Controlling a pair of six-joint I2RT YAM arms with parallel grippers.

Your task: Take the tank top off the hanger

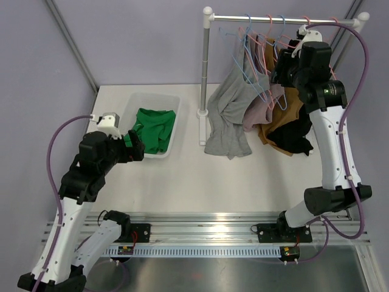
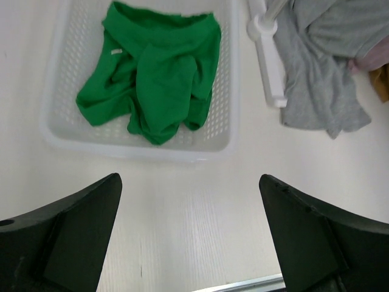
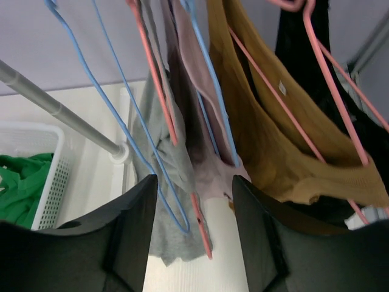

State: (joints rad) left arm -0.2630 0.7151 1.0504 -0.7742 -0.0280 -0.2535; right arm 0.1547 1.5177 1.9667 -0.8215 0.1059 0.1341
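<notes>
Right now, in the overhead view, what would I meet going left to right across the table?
White basket holding a green top → rack pole → grey top → pink top → mustard top → right arm.

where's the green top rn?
Top external view: the green top lies crumpled in the white basket on the table's left side, just ahead of the left gripper and left of the rack post.

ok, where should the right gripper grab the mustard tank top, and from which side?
Probably its sagging lower fold, coming from below on the arm's side: the mustard tank top hangs loose there, while higher up the pink hanger wires cross it. The right gripper is closing.
</notes>
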